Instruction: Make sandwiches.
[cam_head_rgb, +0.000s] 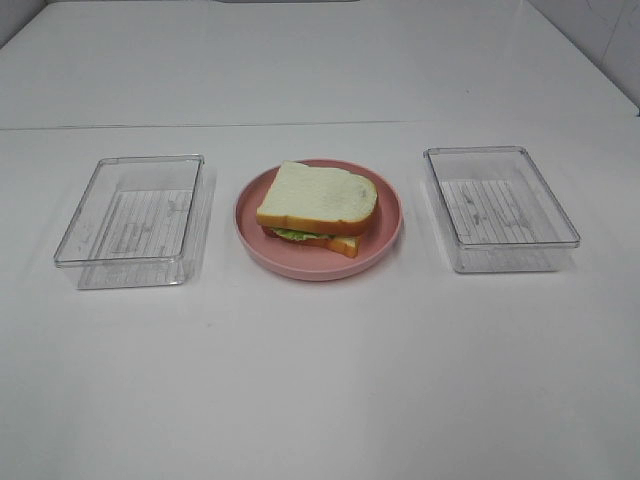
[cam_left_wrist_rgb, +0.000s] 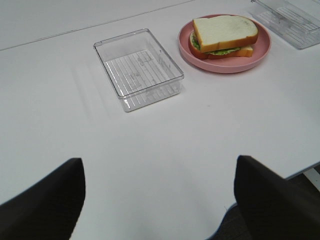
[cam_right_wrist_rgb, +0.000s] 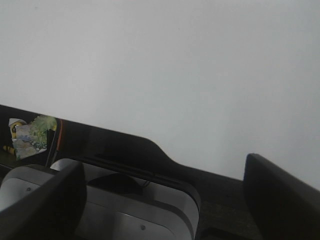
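Both pincers, left (cam_left_wrist_rgb: 159, 200) and right (cam_right_wrist_rgb: 165, 200), gape wide and empty. Ahead of the left one sits a clear tray (cam_left_wrist_rgb: 138, 68). The sandwich (cam_left_wrist_rgb: 224, 36) on its pink plate (cam_left_wrist_rgb: 225, 64) lies beyond.

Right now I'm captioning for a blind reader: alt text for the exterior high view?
A sandwich sits on a pink plate mid-table, between two clear trays, one left and one right, both empty. No arm shows.

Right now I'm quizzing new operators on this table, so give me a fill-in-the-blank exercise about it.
1. The sandwich sits on a round ____ plate.
2. The clear tray left of the plate and the clear tray right of it both hold ____.
3. The left claw has its jaws ____.

Missing words: pink; nothing; open
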